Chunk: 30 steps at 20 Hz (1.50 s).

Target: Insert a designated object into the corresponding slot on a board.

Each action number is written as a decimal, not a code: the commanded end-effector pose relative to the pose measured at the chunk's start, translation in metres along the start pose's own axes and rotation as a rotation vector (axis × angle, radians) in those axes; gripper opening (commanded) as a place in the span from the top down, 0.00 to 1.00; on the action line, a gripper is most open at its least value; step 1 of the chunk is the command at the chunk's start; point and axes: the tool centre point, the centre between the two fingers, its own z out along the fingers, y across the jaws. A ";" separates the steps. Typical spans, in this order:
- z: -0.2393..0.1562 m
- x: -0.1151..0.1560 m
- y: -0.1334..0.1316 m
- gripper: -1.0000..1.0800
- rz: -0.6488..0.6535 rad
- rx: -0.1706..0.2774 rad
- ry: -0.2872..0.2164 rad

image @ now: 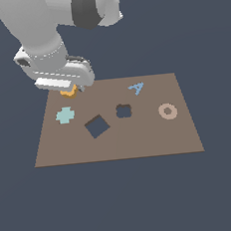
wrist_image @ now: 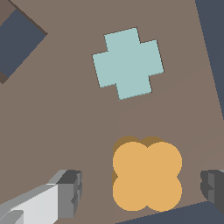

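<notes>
**Claw straddles the orange block, grasp not yet made**

The claw (wrist_image: 144,188) stands spread, one finger on each side of the orange flower-shaped block (wrist_image: 147,176), with gaps visible to both. The block lies on the brown board (image: 155,138) near its far corner on the exterior view's left, just beyond the teal cross piece (image: 65,115). Judged best: centre, close evenly on opposite lobes, lift straight, then carry to the four-lobed slot (image: 123,110) matching its lobes.

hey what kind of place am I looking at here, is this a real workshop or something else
Most likely a simulated shape-sorting test scene, not a real workshop: a flat brown board with dark cutouts floats on a featureless dark background, with plain untextured pieces such as the orange block and teal cross.
</notes>
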 end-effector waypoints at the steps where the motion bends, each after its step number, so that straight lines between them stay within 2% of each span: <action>1: 0.004 -0.001 0.005 0.04 0.006 0.001 0.003; 16: 0.025 -0.002 0.006 0.04 0.007 0.003 0.003; 17: 0.025 -0.002 0.006 1.00 0.007 0.003 0.003; 30: 0.025 -0.002 0.006 1.00 0.004 0.003 0.002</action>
